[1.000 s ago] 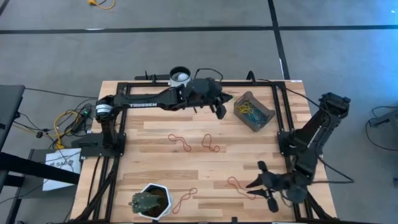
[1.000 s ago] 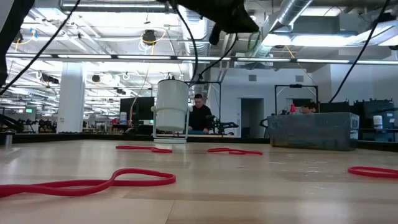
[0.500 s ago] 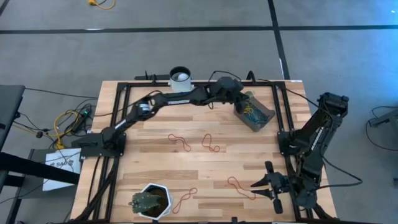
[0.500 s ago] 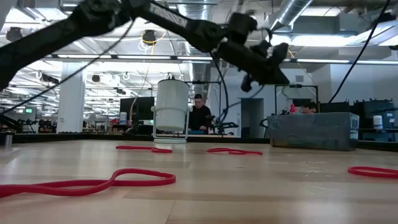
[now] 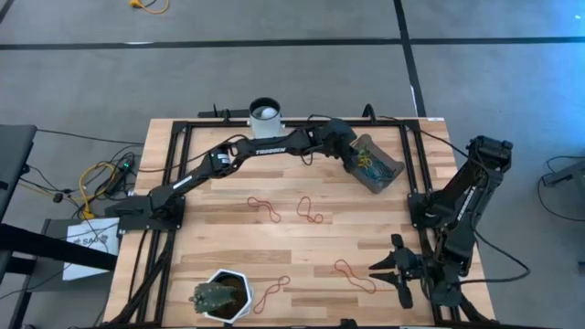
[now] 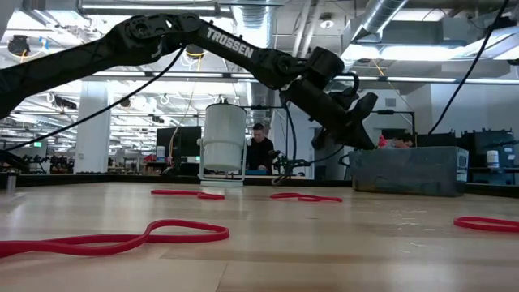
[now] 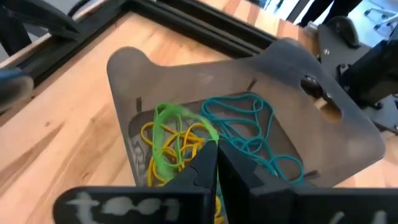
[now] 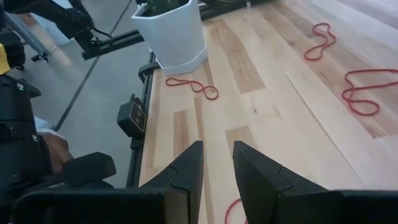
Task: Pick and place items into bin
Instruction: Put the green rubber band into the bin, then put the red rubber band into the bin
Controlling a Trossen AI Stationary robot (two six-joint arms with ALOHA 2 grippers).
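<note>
Bright even overhead light, soft shadows, blurred near edges in wrist views

Bin [image 5: 373, 164] at tabletop [image 5: 228, 228] far right, holding bands [image 7: 186, 140]; cup [image 5: 265, 112] at far edge; pot [image 5: 222, 294] at near edge; loose loops [image 5: 309, 210] between.

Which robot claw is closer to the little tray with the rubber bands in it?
The left claw: it hangs right over the tray. The right claw sits far off, by the table's near edge.

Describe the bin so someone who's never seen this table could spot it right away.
Look at the wooden table's far right corner, under the left gripper. The bin is the shallow dark rectangular tray holding yellow, green and teal rubber bands; the cup and hexagonal pot are white.
</note>
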